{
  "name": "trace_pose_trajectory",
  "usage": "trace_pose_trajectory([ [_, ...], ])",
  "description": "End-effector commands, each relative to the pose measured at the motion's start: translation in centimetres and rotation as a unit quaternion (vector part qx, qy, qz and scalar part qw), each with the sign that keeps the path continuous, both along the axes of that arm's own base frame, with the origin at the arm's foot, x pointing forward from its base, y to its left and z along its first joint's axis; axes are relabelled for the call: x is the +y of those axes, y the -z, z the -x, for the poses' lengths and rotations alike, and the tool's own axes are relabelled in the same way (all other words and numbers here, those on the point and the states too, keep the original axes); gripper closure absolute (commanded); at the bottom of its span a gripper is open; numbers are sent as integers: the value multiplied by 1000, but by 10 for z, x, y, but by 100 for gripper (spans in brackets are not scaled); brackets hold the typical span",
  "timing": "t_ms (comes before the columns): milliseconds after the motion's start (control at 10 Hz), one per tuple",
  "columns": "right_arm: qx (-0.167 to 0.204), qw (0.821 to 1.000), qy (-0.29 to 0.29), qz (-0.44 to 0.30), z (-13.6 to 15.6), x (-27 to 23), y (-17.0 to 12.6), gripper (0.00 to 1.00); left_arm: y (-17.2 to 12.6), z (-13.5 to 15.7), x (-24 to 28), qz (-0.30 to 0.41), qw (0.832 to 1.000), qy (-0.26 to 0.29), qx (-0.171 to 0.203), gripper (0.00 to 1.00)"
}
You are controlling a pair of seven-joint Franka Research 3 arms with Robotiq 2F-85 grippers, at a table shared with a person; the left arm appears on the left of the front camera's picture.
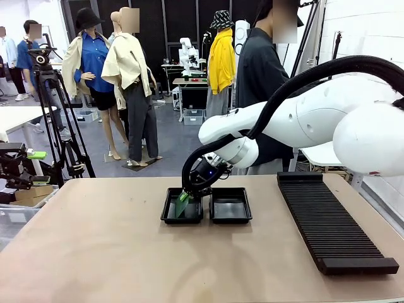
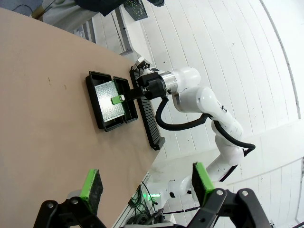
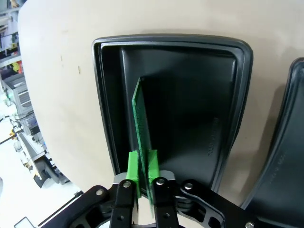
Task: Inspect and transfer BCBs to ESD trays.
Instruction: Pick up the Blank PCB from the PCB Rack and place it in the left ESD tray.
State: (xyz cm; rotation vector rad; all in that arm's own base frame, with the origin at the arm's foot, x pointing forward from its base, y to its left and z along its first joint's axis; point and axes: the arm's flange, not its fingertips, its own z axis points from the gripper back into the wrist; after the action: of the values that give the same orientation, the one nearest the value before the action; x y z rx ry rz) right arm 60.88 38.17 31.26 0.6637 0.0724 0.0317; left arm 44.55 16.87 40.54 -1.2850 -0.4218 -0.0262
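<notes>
Right tool (image 3: pixel 142 167) pinches the BCB (image 3: pixel 139 114) by one end, and the board stands on edge inside the tray (image 3: pixel 171 42), mid-frame. Release it from here and it could flop down hard or lean on the rim. Left tool (image 2: pixel 147 183) gapes wide, empty.

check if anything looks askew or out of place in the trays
The BCB stands on edge in the left ESD tray, leaning rather than lying flat, one end pinched in the right arm's jaws. The other ESD tray beside it looks fine. Nothing else stands out.
</notes>
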Motion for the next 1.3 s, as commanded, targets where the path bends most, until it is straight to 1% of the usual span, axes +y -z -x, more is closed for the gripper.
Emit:
trace_pose_trajectory([
  [0,-6,1000,0,10,6,3,-11,51,-3,0,1,0,1000,-7,6,0],
  [200,-10,999,3,35,11,2,-30,14,-3,0,1,0,1000,-7,6,0],
  [300,-6,999,5,52,14,0,-40,0,-3,0,1,0,1000,-7,6,0],
  [500,3,996,6,91,17,-5,-54,0,-3,0,1,0,1000,-7,6,0],
  [700,5,993,1,117,20,-5,-60,0,-3,0,1,0,1000,-7,6,0],
  [900,10,993,-10,116,18,-5,-61,0,-3,0,1,0,1000,-7,6,0],
  [1000,2,995,-7,97,16,-7,-60,0,-3,0,1,0,1000,-7,6,0],
  [1200,2,995,-7,97,16,-7,-60,0,-3,0,1,0,1000,-7,6,0],
])
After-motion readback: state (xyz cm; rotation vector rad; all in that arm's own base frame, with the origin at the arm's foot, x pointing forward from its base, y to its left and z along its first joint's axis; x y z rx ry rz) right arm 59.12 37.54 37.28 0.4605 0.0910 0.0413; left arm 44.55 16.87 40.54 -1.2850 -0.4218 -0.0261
